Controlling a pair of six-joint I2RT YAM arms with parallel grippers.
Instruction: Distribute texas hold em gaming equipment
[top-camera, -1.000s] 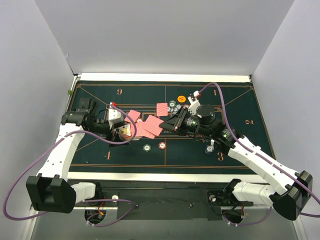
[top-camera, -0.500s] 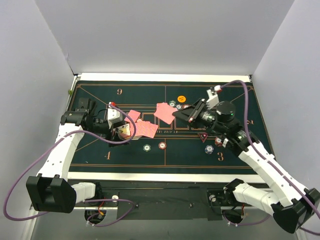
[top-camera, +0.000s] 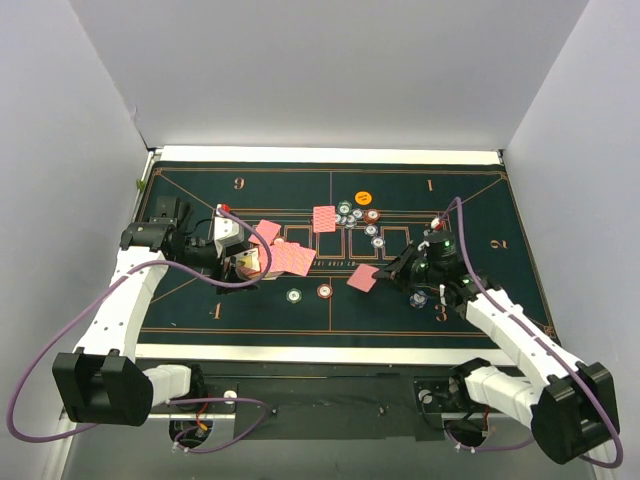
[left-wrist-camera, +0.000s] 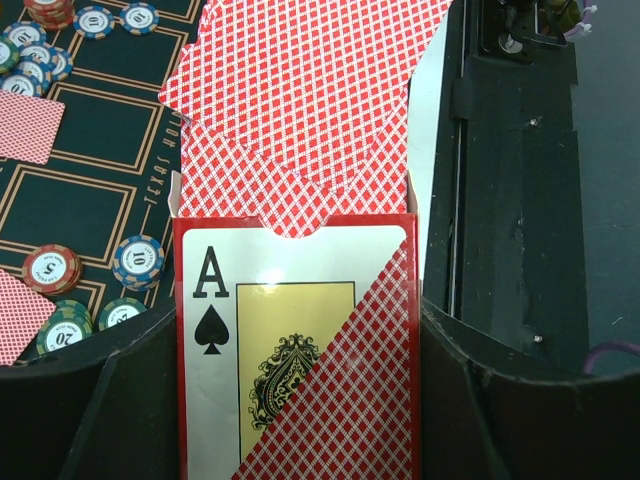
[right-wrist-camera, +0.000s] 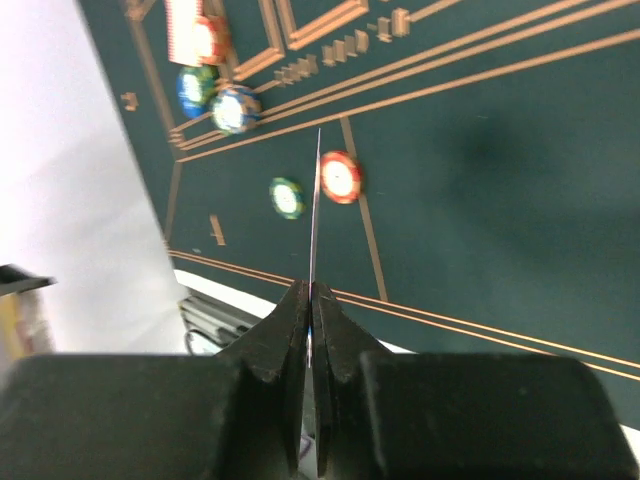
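Above green felt mat (top-camera: 480, 200), red-backed card (top-camera: 363, 278) edge-on in right gripper's (right-wrist-camera: 311, 296) pinch; card box (left-wrist-camera: 300, 350) clamped in left gripper (top-camera: 240, 262).

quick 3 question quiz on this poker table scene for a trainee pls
1. True or false: the right gripper is shut on a single card, seen edge-on by its wrist camera.
2. What sits between the fingers of the left gripper? A a cup; B a card box showing an ace of spades; C nothing.
3. What colour is the button disc on the mat just beyond the chip cluster?
Key: 1 true; 2 B; 3 orange.
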